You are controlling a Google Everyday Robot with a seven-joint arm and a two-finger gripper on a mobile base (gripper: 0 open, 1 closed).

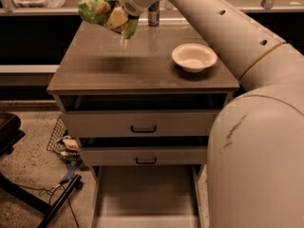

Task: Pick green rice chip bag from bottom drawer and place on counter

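Gripper: gripper (115,17) up at the top left of the camera view, above the rear left part of the counter (118,72), at the end of a thick cream arm (223,32) that reaches in from the right.
Grip: fingers opening to let go of the green rice chip bag (95,1); the bag still hangs from them, crumpled, off to the gripper's left.
Bag position: in the air, clear of the counter surface, with a soft dark shadow on the slab below it.
Counter: glossy grey-beige slab; a white bowl (194,57) sits on its right half, well apart from the bag; a small can (153,13) stands upright at the back edge, just right of the gripper.
Bottom drawer: bottom drawer (142,194) pulled far out toward the camera, flat floor and thin side walls showing.
Upper drawers: top drawer (142,123) and middle drawer (145,156) each have a black handle, with a dark gap above each front.
Floor, left: wire basket (58,139) beside the cabinet, black chair (7,129) at the frame edge.
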